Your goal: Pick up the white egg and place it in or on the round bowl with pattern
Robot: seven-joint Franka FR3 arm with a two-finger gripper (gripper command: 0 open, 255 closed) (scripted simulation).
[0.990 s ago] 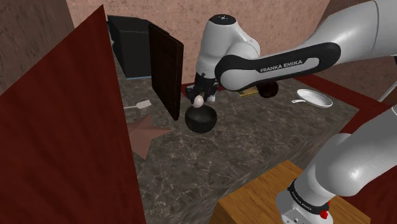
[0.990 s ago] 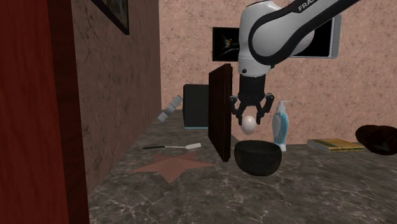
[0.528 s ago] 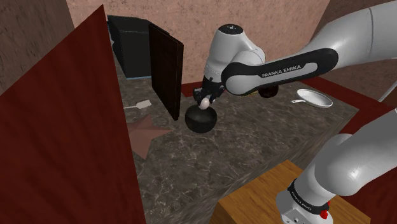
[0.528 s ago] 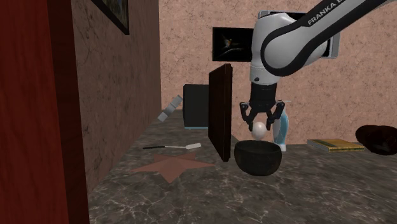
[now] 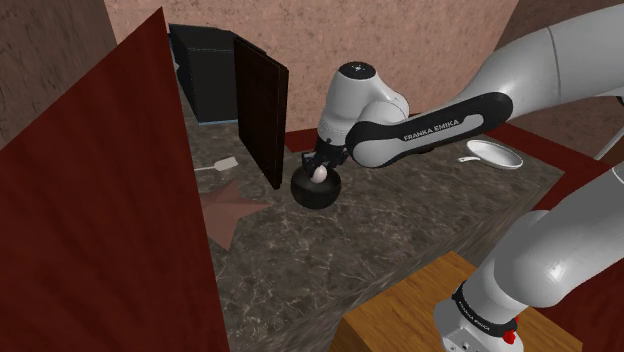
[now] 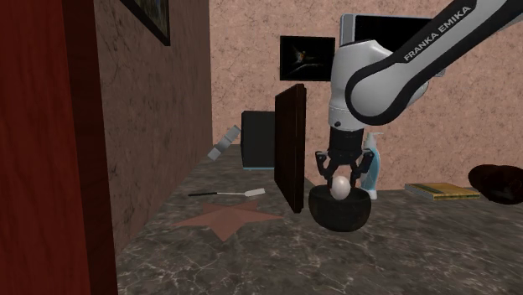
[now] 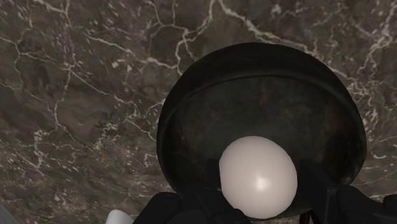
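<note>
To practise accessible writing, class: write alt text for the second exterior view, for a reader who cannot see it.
An all-black two-finger gripper clasps a smooth white egg at the rim of a dark round bowl, which stands on a dark marbled countertop.

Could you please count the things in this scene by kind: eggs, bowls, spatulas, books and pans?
Egg: 1
Bowl: 1
Spatula: 1
Book: 1
Pan: 1
Total: 5
</note>
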